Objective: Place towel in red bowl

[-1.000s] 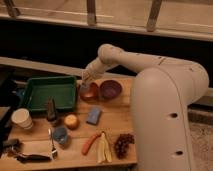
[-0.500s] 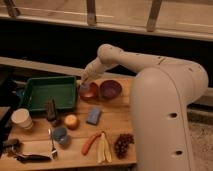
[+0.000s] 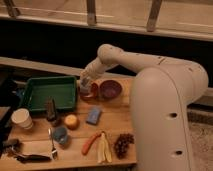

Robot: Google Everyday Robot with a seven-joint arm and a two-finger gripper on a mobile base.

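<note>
Camera view: a wooden table (image 3: pixel 120 125) is seen from above, with a large white robot arm reaching in from the three o'clock side. The gripper (image 3: pixel 86 83) is held well above the red bowl (image 3: pixel 90 92), at the bowl's ten o'clock rim. Whether it is spread, pressed together or pinching cloth cannot be told. The towel cannot be made out apart from the gripper; a pale patch at its tip may be it. A purple bowl (image 3: pixel 110 89) sits at three o'clock of the red bowl, a green tray (image 3: pixel 47 92) at nine o'clock. Whether the gripper has opened over the last second cannot be told either, so whether the drop into the bowl is imminent or under way is left open.
</note>
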